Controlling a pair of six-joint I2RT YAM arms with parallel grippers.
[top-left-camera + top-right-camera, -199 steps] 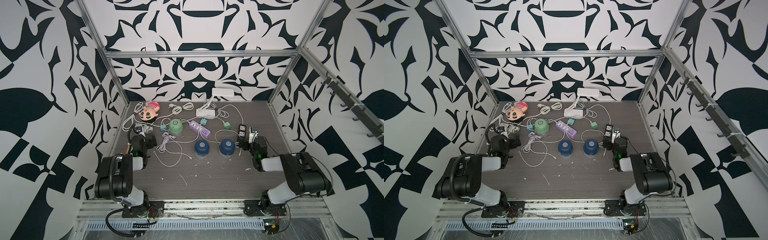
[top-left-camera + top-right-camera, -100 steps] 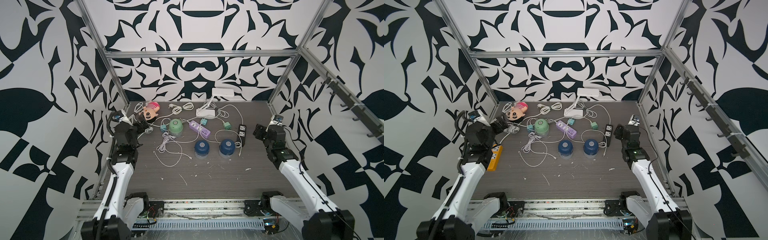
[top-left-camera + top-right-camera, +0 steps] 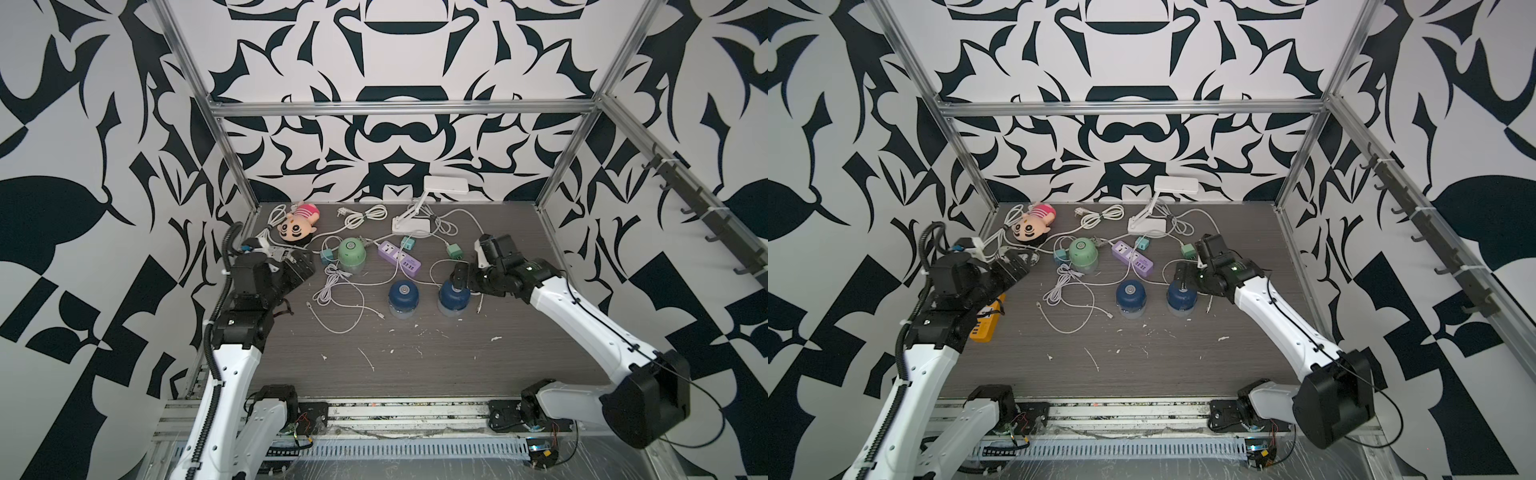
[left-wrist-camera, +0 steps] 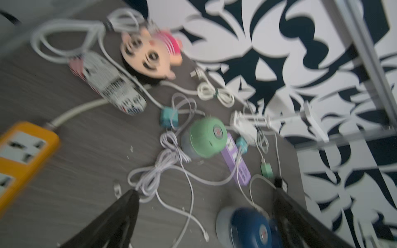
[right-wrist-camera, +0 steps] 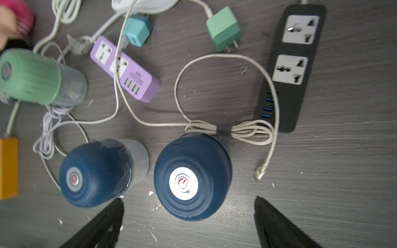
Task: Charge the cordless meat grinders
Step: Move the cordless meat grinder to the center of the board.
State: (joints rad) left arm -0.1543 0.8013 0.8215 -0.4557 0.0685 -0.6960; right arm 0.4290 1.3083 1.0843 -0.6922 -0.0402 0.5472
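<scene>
Three cordless meat grinders stand upright on the dark table. The mint green one [image 3: 351, 254] [image 3: 1084, 254] [image 4: 207, 137] [image 5: 32, 77] is at the back left. Two navy ones stand side by side mid-table: the left [image 3: 402, 295] [image 3: 1131, 297] [image 5: 96, 171] and the right [image 3: 454, 296] [image 3: 1181, 299] [image 5: 193, 178]. My right gripper [image 3: 459, 279] [image 5: 189, 198] hovers open just above the right navy grinder, holding nothing. My left gripper [image 3: 301, 266] [image 4: 205, 191] is open and empty near the table's left edge, left of the green grinder.
A purple power strip [image 3: 400, 259], a black power strip [image 5: 290, 68] and an orange one [image 3: 984, 322] lie around the grinders. White cables [image 3: 336, 291] sprawl between them, one loose plug end [image 5: 261, 171] right of the right navy grinder. Cube adapters [image 3: 454, 250], a doll [image 3: 297, 224] and a white lamp [image 3: 415, 216] sit behind.
Both arms have unfolded from a low folded pose and risen. The right gripper has swung in from the right edge to above the right navy grinder. The left stays near the left edge.
</scene>
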